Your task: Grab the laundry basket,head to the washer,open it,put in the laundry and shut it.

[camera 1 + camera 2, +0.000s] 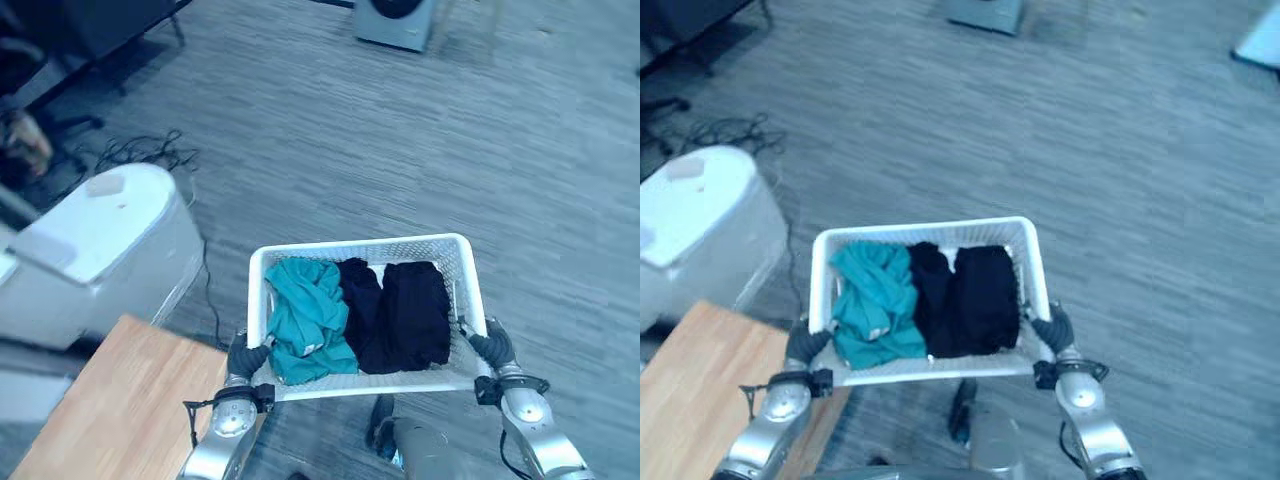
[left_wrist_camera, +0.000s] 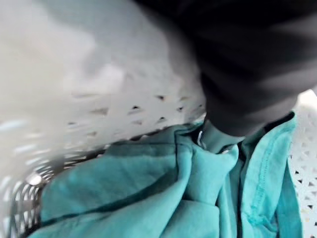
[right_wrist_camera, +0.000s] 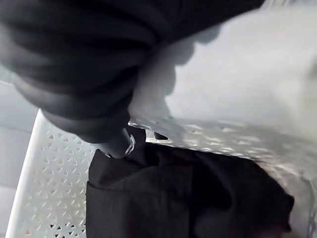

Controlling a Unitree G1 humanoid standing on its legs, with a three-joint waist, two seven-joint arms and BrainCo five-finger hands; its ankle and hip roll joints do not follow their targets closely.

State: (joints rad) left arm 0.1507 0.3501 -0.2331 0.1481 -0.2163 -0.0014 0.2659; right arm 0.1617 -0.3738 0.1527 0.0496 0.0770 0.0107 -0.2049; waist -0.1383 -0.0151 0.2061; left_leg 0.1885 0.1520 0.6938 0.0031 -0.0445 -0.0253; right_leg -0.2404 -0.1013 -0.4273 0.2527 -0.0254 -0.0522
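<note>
Basket's up: the white perforated plastic laundry basket (image 1: 365,250) hangs between my arms over the grey floor (image 1: 420,150), my left hand (image 1: 247,357) at its left side and my right hand (image 1: 492,347) at its right. Most of the fingers are out of sight at the rim, so I can't tell how they're curled, though both hands have a grip. Inside lie the crumpled teal garment (image 1: 308,318) and the dark clothes (image 1: 400,312) beside it. Grabbing looks done. Ahead, well apart, sits what may be the grey front-loading washer (image 1: 395,20); walking there, opening, loading and shutting remain.
</note>
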